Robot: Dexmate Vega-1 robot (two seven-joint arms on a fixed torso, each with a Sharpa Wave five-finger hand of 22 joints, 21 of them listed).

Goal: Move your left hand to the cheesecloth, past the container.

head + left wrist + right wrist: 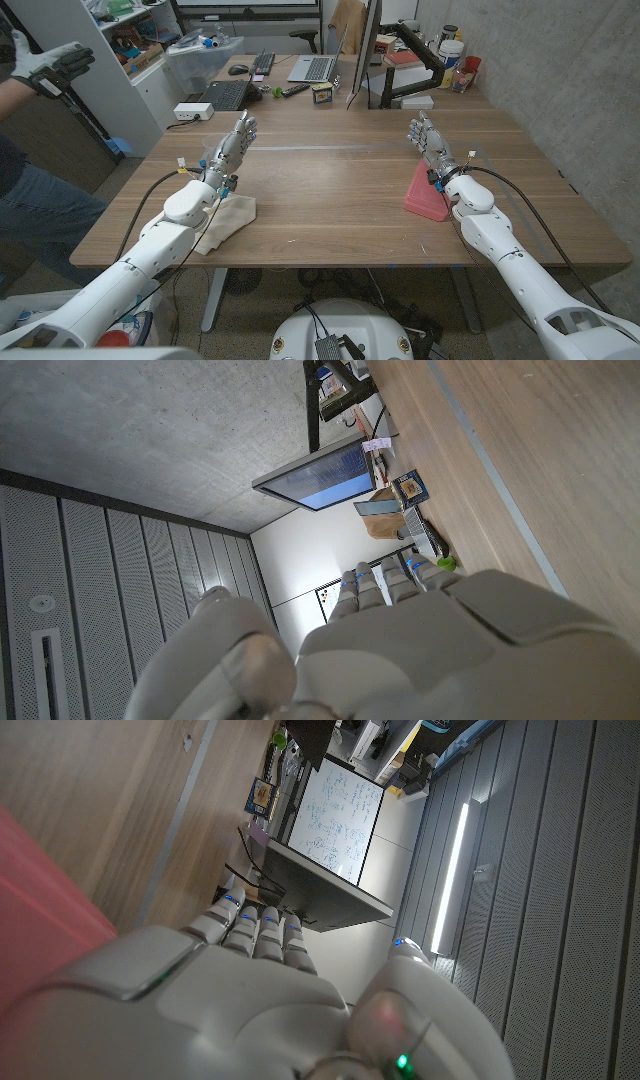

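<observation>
A cream cheesecloth lies crumpled on the wooden table near its front left, partly under my left forearm. My left hand is held above the table beyond the cloth, fingers stretched out and empty; its palm shows in the left wrist view. A pink container lies at the right side of the table, and its pink side shows in the right wrist view. My right hand is open just beyond the container, fingers extended, holding nothing; the right wrist view shows its palm.
At the far edge stand a laptop, a keyboard, a second laptop, a small box and a monitor arm. A person's gloved hand is open and empty at the far left. A concrete wall runs along the right.
</observation>
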